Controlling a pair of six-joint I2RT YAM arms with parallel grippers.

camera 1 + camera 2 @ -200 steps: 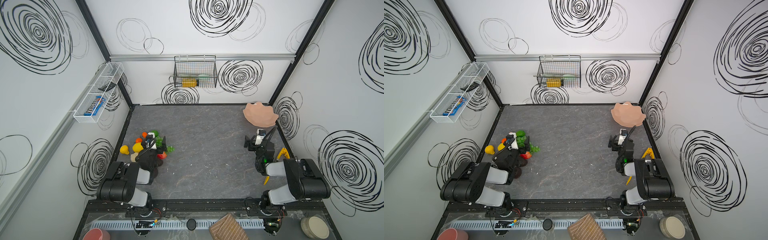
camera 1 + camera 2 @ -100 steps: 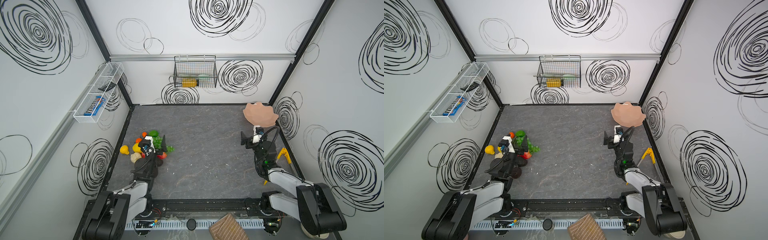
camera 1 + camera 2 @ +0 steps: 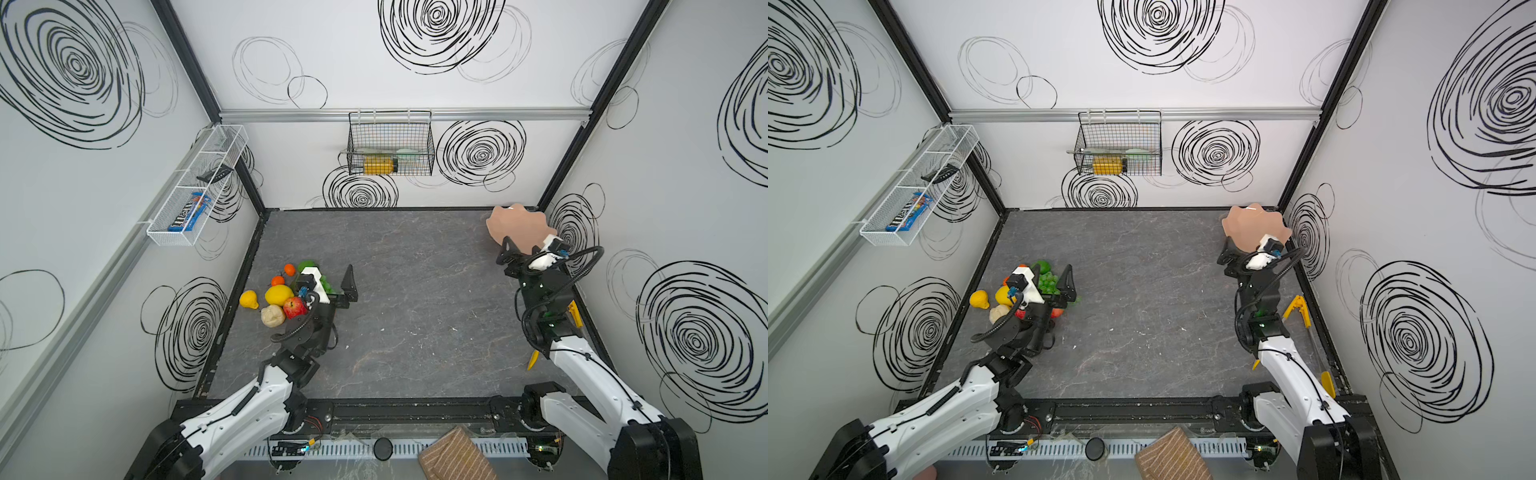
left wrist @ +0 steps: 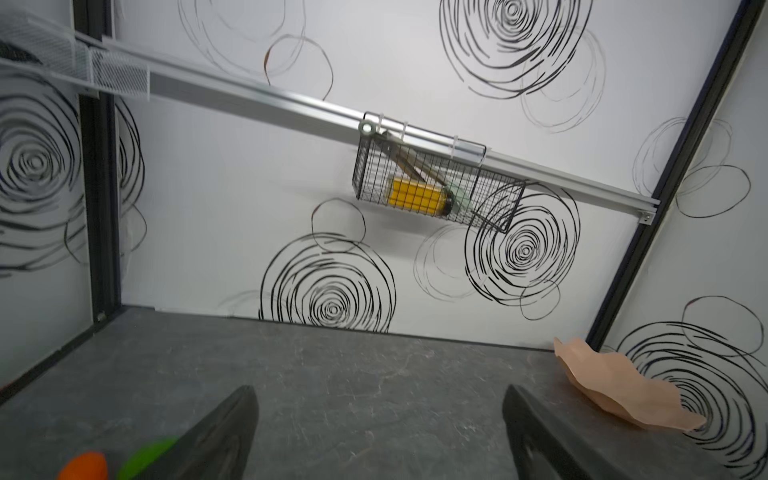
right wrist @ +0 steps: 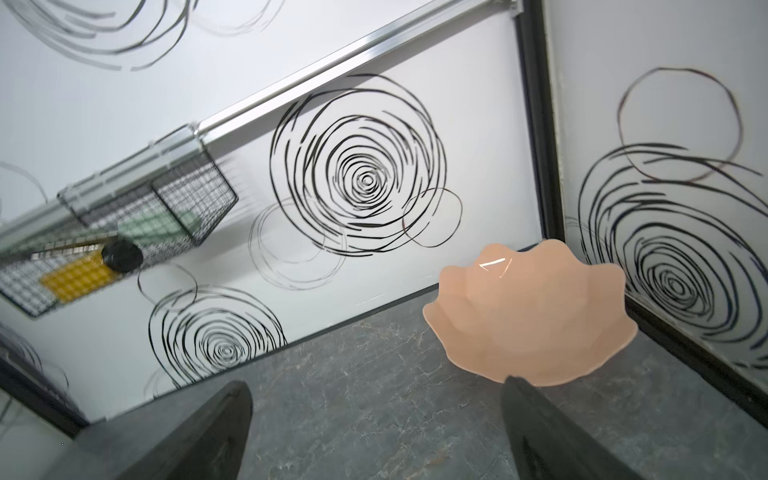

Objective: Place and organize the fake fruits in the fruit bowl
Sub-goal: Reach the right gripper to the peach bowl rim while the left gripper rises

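Bare tabletop (image 3: pixel 415 299) between fruits (image 3: pixel 279 294) and bowl (image 3: pixel 515 226)

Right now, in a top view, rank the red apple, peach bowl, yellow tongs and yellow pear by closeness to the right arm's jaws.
1. Peach bowl, back right corner, just ahead.
2. Yellow tongs, right edge.
3. Red apple, left pile.
4. Yellow pear, leftmost.

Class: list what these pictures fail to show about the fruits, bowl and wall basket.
Fake fruits: in both top views the left arm covers part of the pile; no full count.
Fruit bowl: in the right wrist view a finger of the right tool hides its near rim; contact unclear.
Wire basket: in both top views mesh veils the contents; too small to name.
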